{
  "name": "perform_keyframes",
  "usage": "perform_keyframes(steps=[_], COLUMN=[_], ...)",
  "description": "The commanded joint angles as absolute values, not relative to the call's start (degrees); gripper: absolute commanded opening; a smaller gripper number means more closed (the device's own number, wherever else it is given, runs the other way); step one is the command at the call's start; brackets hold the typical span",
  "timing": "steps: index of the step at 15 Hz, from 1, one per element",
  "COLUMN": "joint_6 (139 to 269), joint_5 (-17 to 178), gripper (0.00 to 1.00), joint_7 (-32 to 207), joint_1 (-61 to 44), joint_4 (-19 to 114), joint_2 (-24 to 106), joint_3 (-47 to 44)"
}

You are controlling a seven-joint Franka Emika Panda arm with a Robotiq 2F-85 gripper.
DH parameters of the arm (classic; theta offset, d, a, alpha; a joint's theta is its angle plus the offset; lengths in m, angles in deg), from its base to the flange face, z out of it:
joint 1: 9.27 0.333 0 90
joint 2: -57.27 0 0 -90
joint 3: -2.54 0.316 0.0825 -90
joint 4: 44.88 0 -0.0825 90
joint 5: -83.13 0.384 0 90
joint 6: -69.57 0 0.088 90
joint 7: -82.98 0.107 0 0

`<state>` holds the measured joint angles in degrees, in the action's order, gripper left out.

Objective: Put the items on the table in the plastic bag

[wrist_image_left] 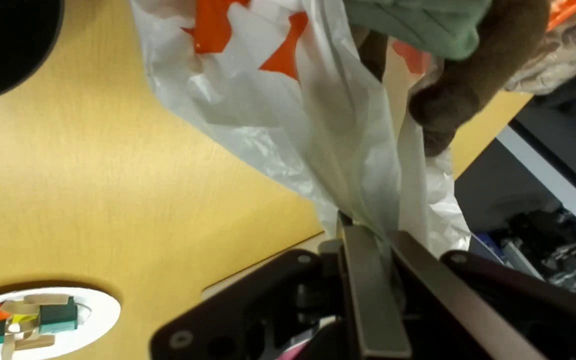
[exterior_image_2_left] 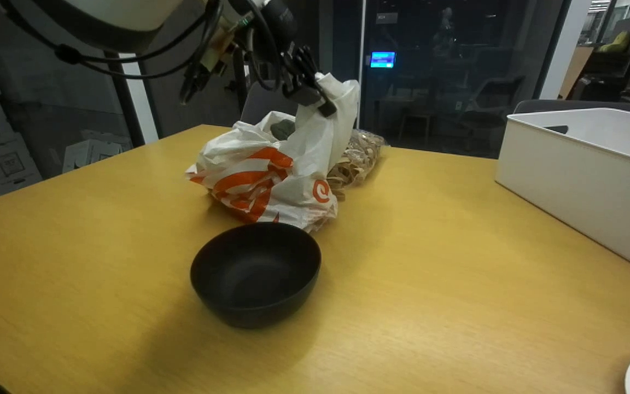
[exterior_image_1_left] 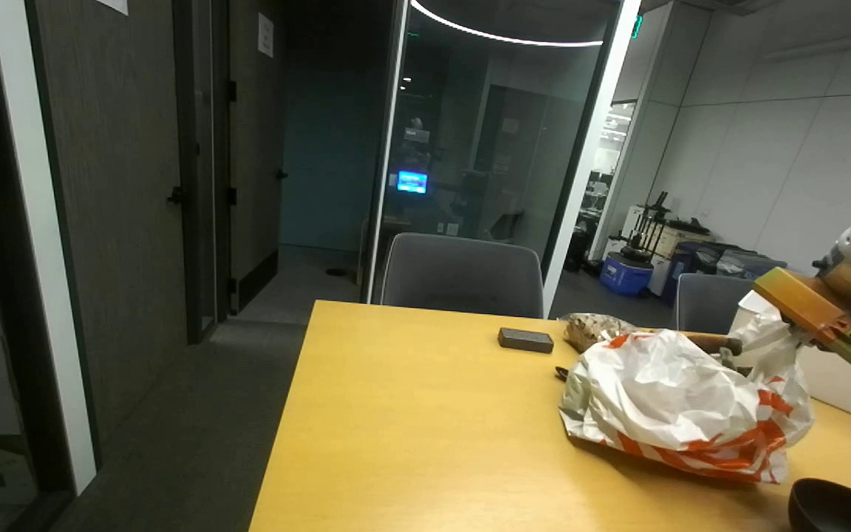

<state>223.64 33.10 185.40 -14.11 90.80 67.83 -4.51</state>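
Observation:
The white plastic bag (exterior_image_1_left: pixel 669 391) with orange-red print lies crumpled on the table (exterior_image_1_left: pixel 396 414). My gripper (wrist_image_left: pixel 373 232) is shut on a pulled-up part of its rim, which rises in a fold to the fingertips (exterior_image_2_left: pixel 326 106). At the bag's mouth, a green item (wrist_image_left: pixel 418 30) shows next to a long dark brown one (wrist_image_left: pixel 483 75); how deep they sit is hidden. Touching or close behind the bag is a clear packet of tan, curled pieces (exterior_image_2_left: pixel 361 156). A dark grey block (exterior_image_1_left: pixel 525 340) lies apart on the table. A small black thing (exterior_image_1_left: pixel 562 373) peeks out beside the bag.
A black bowl (exterior_image_2_left: pixel 255 273) stands close in front of the bag. The white rectangular box (exterior_image_2_left: pixel 583 186) occupies one side of the table. A white plate (wrist_image_left: pixel 95 320) carries several small coloured pieces. A grey chair (exterior_image_1_left: pixel 462 273) stands at the table's edge.

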Motion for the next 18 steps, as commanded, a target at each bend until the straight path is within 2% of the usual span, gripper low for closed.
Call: perform_keyframes(steps=[1,7,8,9,10,18], joint_6=[224.6,223.7,223.6,223.6,223.5,211.9], joint_5=[28.0,28.7,29.7,29.8,31.1,39.9], gripper=[0.02,0.03,0.12,0.28,0.31,0.92], joint_7=[193.4,191.5,190.4,189.4,187.5,168.3], joint_1=[-15.6,-14.2,-13.7,-13.5,-15.3,-13.3], joint_4=[93.1,93.0,93.3,93.5,93.9,91.4], joint_2=[73.8,72.4,72.3,72.4,72.7,76.7], joint_3=[-3.9,-4.3,-4.5,-4.7,-2.8,1.5])
